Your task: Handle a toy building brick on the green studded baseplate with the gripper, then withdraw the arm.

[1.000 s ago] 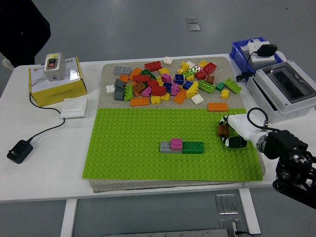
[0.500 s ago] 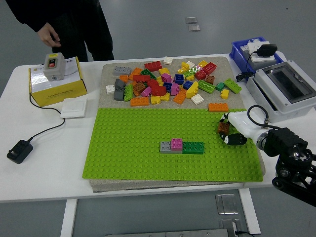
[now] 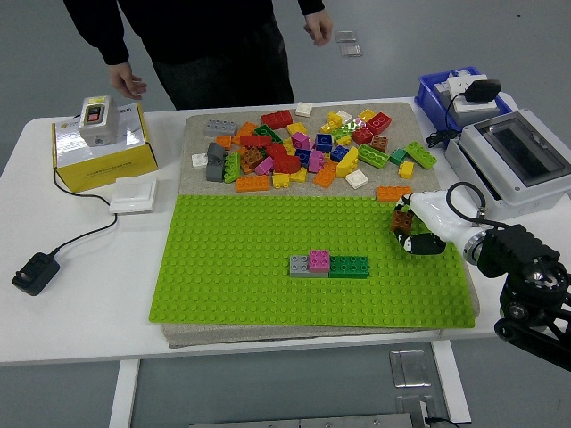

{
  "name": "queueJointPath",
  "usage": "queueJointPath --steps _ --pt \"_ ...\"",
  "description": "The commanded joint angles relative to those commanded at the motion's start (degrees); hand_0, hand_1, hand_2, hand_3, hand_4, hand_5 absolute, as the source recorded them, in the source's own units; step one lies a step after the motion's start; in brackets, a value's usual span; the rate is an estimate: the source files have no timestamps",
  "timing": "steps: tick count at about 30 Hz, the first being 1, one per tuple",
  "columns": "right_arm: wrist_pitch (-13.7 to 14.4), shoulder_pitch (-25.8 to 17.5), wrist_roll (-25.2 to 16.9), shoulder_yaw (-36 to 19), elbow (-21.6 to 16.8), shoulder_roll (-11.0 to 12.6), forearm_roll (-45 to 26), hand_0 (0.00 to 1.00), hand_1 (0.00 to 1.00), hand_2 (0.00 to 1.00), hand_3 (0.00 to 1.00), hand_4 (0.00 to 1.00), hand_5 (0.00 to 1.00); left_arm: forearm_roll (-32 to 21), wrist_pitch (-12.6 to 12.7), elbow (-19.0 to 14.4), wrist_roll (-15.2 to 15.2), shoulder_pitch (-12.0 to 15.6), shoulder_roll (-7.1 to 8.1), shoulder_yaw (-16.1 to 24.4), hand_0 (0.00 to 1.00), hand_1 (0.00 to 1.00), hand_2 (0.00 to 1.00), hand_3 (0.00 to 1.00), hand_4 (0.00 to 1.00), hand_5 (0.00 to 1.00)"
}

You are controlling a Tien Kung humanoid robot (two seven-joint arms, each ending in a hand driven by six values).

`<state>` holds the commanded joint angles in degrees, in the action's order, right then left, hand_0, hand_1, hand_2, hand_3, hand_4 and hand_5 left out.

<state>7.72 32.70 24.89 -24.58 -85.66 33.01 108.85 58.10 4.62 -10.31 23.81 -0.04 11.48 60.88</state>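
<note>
A white desk (image 3: 89,303) seen from above carries a large green studded baseplate (image 3: 250,267) resting on a beige mat. The robot's right arm enters from the right edge, and its white robot hand (image 3: 416,230) hovers over the baseplate's right side, near the back edge. The fingers (image 3: 421,247) are curled around a small brown brick (image 3: 402,221), which sits pinched at the hand's left tip, just above or touching the studs; which of the two cannot be told from this angle. The step in hand appears to be the handling of the brick itself, lifting it off the plate. The next move would call for carrying the brick left to the green brick near the middle of the baseplate, then loosening the fingers and drawing the arm back to the right. Near the middle of the baseplate, well apart from the hand, stands a short row of grey, pink and green bricks (image 3: 328,264). Behind the baseplate lies a loose pile of coloured bricks (image 3: 299,152), with an orange brick (image 3: 393,193) just beside the hand. A person stands at the far side, one hand (image 3: 129,85) near a yellow box (image 3: 103,147). The left arm is not visible.
</note>
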Motion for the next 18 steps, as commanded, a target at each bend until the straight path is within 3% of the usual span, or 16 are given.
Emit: queueJointPath --steps 8,18 --pt "-0.5 -0.1 0.5 1.5 -7.5 0.9 -0.2 0.128 0.176 0.496 0.620 0.497 0.321 1.0 -0.1 0.0 0.5 0.2 0.09 0.9 0.652 0.622 0.580 0.616 0.272 0.554" --pt "-0.4 1.3 0.8 5.2 -7.2 -2.1 0.3 0.128 0.174 0.491 0.608 0.498 0.323 1.6 -0.1 0.0 0.6 0.1 0.25 1.3 0.652 0.622 0.581 0.616 0.265 0.556"
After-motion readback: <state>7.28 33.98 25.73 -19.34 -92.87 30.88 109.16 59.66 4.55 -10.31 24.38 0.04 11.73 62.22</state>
